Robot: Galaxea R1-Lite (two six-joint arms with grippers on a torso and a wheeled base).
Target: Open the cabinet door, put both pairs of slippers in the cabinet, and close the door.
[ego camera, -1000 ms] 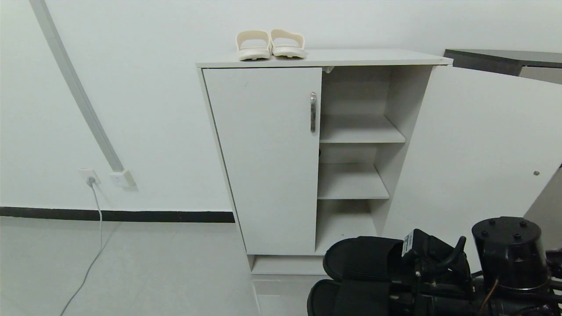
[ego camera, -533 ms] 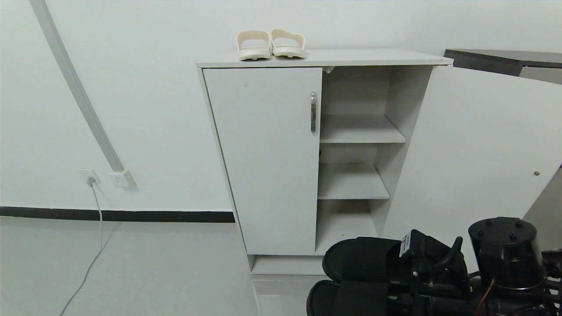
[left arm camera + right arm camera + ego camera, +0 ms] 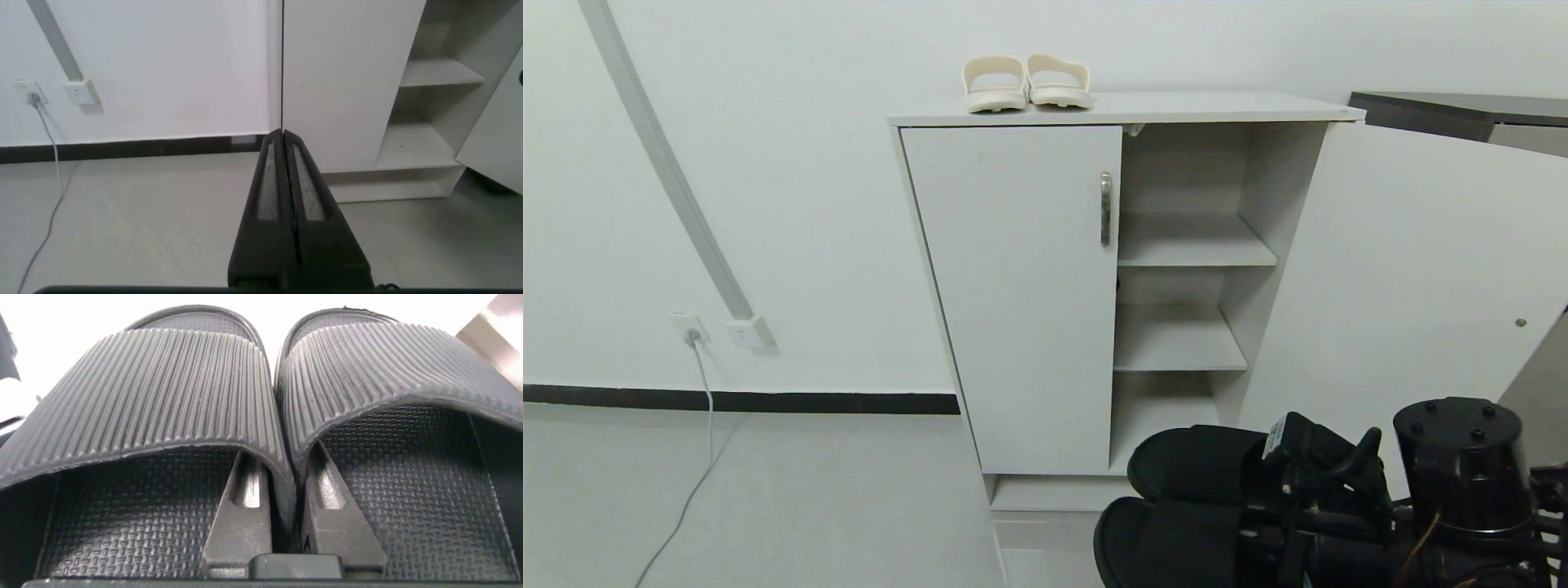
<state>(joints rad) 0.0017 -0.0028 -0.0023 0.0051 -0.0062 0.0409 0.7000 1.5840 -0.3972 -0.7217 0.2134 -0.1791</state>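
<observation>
Right claw (image 3: 284,461) clamps the black slippers (image 3: 163,384) by their touching inner straps, one finger inside each shoe. Left claw (image 3: 283,143) is pressed tight together, holding nothing.

home hallway: shoe cabinet (image 3: 1013,302), slippers (image 3: 1192,464)

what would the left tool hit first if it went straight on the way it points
Likely the cabinet, at the outer edge of its closed door; the shut left tool lines up with it, depth unclear.
</observation>
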